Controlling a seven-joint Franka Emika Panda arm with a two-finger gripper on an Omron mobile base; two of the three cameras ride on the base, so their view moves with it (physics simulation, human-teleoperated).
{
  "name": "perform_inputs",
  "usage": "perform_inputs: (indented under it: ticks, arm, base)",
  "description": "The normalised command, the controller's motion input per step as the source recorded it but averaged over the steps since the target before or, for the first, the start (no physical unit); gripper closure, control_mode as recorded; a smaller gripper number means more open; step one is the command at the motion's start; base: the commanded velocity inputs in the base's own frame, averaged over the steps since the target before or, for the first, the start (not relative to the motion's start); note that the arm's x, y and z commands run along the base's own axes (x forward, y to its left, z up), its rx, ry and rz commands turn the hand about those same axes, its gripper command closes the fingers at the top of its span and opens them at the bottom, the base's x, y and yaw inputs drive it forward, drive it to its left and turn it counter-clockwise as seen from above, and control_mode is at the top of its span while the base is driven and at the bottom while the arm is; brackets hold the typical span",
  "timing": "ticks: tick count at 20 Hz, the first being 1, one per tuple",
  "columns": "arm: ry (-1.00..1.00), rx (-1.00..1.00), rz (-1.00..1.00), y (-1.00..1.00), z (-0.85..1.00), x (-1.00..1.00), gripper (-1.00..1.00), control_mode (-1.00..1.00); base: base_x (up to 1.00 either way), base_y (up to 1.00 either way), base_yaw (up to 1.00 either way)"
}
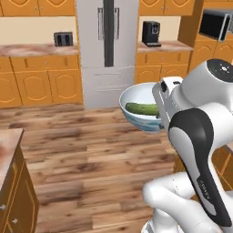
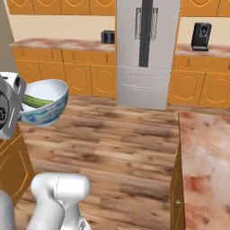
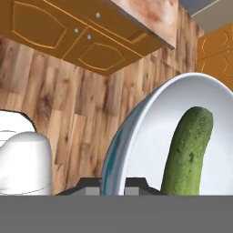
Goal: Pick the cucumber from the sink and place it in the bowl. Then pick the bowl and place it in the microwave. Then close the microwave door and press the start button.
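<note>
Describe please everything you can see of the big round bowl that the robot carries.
The wide round bowl, pale blue-grey outside with blue marks and glossy white inside, looks ceramic. It hangs in the air above the wooden floor, tilted a little, gripped at its rim by the robot's dark fingers. The short dark-green cucumber lies inside, resting on its inner wall. Nothing else touches it.

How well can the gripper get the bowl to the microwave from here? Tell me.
Probably not yet. The gripper holds the bowl with the cucumber inside over open floor, while the microwave sits far off, up in the cabinetry. The base likely has to drive closer.
</note>
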Motion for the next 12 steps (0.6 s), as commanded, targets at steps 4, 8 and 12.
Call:
perform_inputs:
  ticks: [4,8,12]
  arm:
    - [0.0,0.0,0.0,0.0,0.0,0.0,1.0,1.0]
    - [0.0,0.0,0.0,0.0,0.0,0.0,1.0,1.0]
    - [0.0,0.0,0.0,0.0,0.0,0.0,1.0,1.0]
  base:
    - [1.0,0.0,-0.18]
    - [1.0,0.0,-0.19]
    - [1.0,0.0,-0.2]
